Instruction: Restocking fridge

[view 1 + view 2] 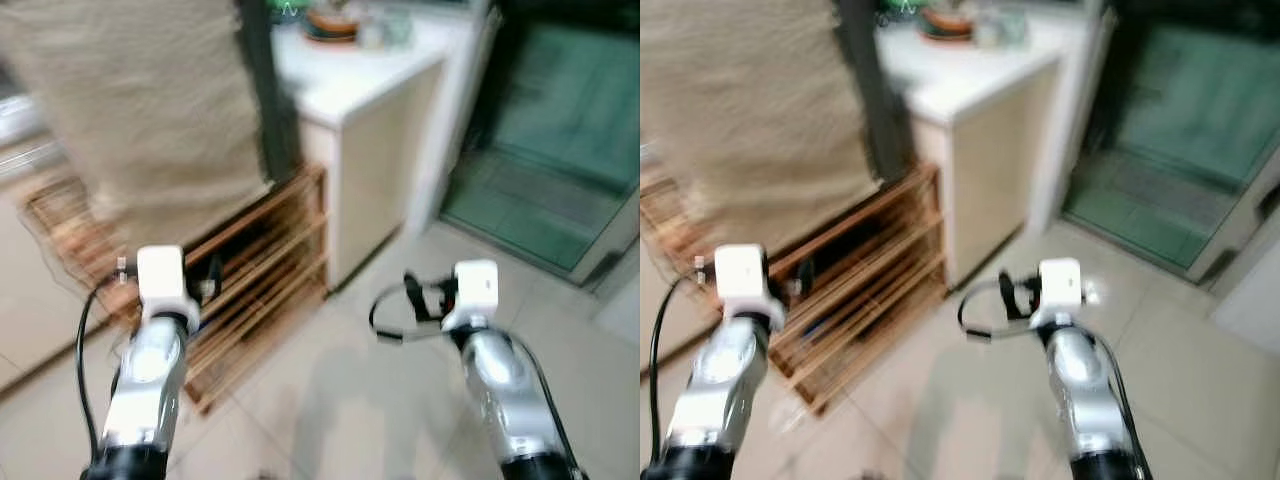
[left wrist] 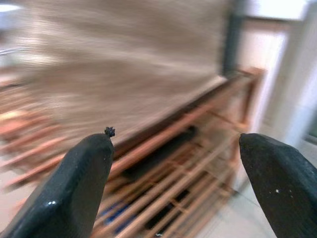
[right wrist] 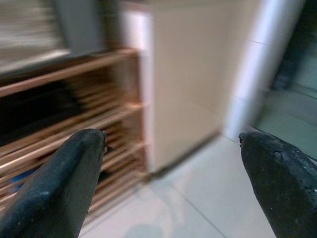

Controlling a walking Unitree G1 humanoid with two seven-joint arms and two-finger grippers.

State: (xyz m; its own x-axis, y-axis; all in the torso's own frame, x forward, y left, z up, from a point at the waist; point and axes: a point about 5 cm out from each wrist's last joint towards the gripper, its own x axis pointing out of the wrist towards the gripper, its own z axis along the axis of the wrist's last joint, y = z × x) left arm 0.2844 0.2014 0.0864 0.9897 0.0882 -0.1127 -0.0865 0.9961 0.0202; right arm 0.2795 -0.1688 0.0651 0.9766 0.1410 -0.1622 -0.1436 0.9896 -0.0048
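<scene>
Both pairs of my fingers gape wide and empty: left gripper [image 2: 173, 163] faces the slatted wooden rack [image 1: 255, 270], right gripper [image 3: 171, 163] the pale cabinet [image 1: 375, 170]. Blur smears everything. Neither fridge nor stock can be made out, so weight and grip stay guesswork. On the counter's [image 1: 330, 85] far edge sits an orange bowl [image 1: 332, 22].
</scene>
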